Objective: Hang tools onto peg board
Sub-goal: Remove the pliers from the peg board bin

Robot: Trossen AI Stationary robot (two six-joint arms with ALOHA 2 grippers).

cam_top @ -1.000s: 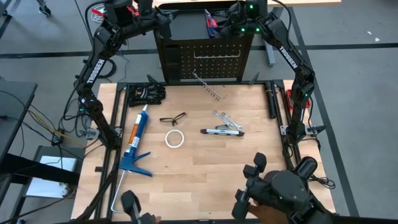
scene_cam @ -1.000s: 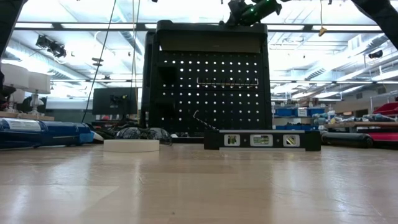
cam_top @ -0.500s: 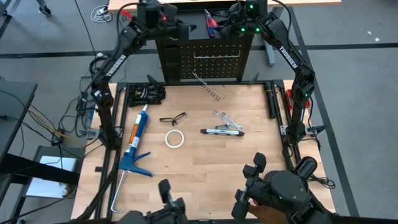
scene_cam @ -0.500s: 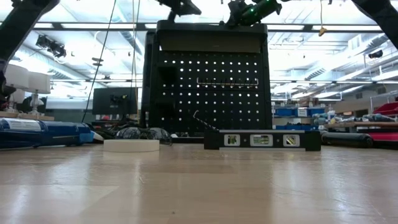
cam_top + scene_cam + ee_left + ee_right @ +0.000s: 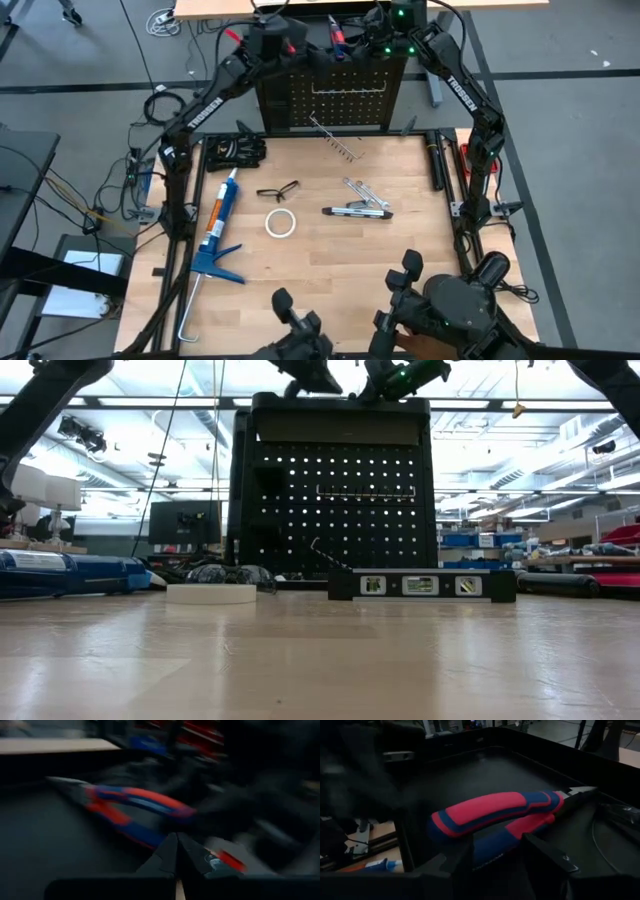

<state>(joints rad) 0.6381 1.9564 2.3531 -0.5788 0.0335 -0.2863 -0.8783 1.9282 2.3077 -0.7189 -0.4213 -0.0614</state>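
The red-and-blue-handled pliers (image 5: 338,34) are over the black tray top of the peg board (image 5: 335,95), and my right gripper (image 5: 502,857) is part open close to them. Their silver jaws (image 5: 577,794) point away from that gripper. My left gripper (image 5: 176,870) is shut and empty, close beside the pliers (image 5: 135,810) above the tray top (image 5: 340,405). On the table lie two wrenches (image 5: 360,189), a black-and-silver bar (image 5: 357,211) and safety glasses (image 5: 277,190). The pliers' nearer handle (image 5: 495,847) lies across, beyond my right gripper's open fingertips. The other handle (image 5: 485,812) spreads off to one side. The fingers come nearly level over the tray top. Whether the pliers are lifted clear of the tray, I cannot tell.
A blue caulking gun (image 5: 218,225), a white tape ring (image 5: 281,223) and a dark bundle (image 5: 235,150) lie on the table's left half. A toothed metal strip (image 5: 335,140) leans at the foot of the peg board. The tray's raised rim (image 5: 600,765) surrounds the pliers.
My left gripper has swung from the peg board's left corner toward the right along its top, sinking a little, and now sits close to the pliers and my right gripper. It stayed shut. The right arm and the pliers kept still.
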